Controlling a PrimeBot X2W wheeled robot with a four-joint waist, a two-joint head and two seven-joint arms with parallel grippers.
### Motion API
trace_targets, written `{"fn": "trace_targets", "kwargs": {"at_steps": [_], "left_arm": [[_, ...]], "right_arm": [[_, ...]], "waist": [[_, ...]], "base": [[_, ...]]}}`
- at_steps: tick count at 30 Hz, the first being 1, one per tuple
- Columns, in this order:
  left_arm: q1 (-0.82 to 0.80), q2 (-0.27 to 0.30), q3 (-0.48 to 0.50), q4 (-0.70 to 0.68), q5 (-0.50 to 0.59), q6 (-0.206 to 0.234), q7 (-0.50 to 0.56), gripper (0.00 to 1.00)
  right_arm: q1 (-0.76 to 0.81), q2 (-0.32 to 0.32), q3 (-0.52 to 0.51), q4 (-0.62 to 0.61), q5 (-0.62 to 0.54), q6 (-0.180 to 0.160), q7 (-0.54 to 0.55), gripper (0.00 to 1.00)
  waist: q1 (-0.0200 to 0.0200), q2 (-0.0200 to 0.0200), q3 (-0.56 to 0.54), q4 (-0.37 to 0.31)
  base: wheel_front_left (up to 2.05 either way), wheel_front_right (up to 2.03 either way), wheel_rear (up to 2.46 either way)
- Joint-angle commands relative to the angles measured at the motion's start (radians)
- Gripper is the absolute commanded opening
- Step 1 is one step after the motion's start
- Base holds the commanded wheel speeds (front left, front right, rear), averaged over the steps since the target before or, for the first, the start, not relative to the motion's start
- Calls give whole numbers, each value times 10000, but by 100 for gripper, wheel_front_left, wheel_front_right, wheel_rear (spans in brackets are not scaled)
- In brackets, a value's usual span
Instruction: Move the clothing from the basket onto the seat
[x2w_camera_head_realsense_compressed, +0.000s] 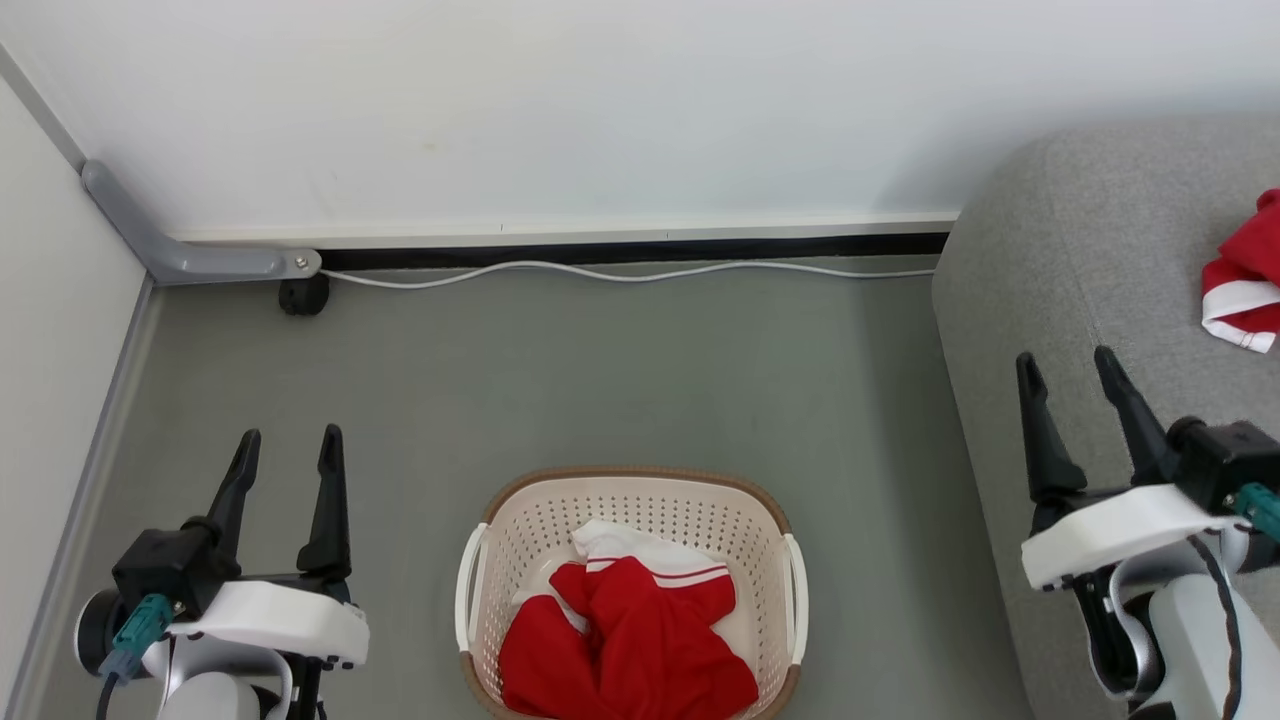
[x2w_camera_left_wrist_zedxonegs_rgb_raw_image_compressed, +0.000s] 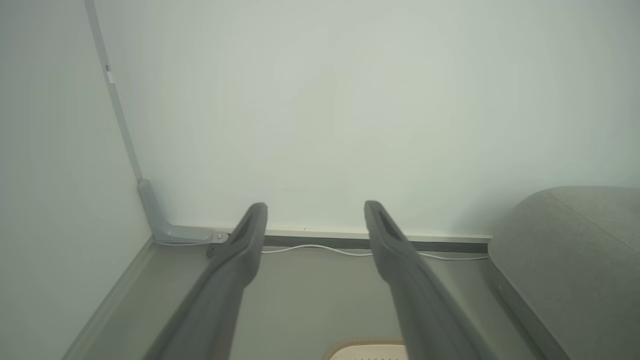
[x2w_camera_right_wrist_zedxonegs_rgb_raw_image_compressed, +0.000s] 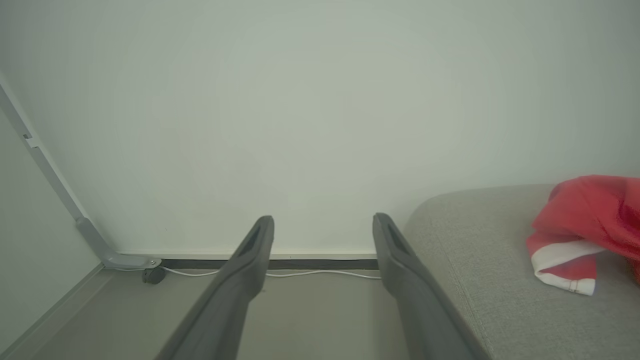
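basket (x2w_camera_head_realsense_compressed: 630, 505): perforated matt plastic. Clothing (x2w_camera_head_realsense_compressed: 625, 645) inside: soft red cloth. Sofa (x2w_camera_head_realsense_compressed: 1080, 260) beside basket: coarse grey weave.

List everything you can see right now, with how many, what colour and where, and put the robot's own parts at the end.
basket: one, cream with brown rim, on the floor, bottom centre
sofa: one, grey, right of the basket
crumpled garment: one, red with white trim, inside the basket
second garment: one, red with white trim, on the sofa
cable: one, white, along the foot of the wall
bracket: one, grey, left corner
wheel: one, black, below the bracket's end
left gripper: one, dark fingers, open and empty, lower left
right gripper: one, dark fingers, open and empty, over the sofa's edge
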Motion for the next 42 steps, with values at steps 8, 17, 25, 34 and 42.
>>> {"fn": "trace_targets", "kwargs": {"at_steps": [8, 17, 25, 34, 42], "left_arm": [[597, 51, 608, -334, 141, 28, -49, 100], [892, 1, 531, -347, 156, -16, -49, 100], [585, -6, -122, 37, -25, -46, -49, 100], [-635, -7, -1571, 865, -669, 68, -49, 100], [-2216, -8, -2806, 2361, -1208, 77, -49, 100]], "right_arm": [[927, 135, 221, -484, -195, 29, -60, 100], [1168, 284, 193, -663, -290, 29, -61, 100], [677, 309, 212, -945, -313, 29, -61, 100], [-568, 294, 333, -1550, -340, 29, -61, 100], [-1903, 308, 610, -2093, -490, 29, -61, 100]], "waist": [[0, 0, -588, -71], [0, 0, -504, -78], [0, 0, 195, -195], [0, 0, 2069, -569], [0, 0, 4111, -1019]], "base": [[0, 0, 0], [0, 0, 0], [0, 0, 0], [0, 0, 0], [0, 0, 0]]}}
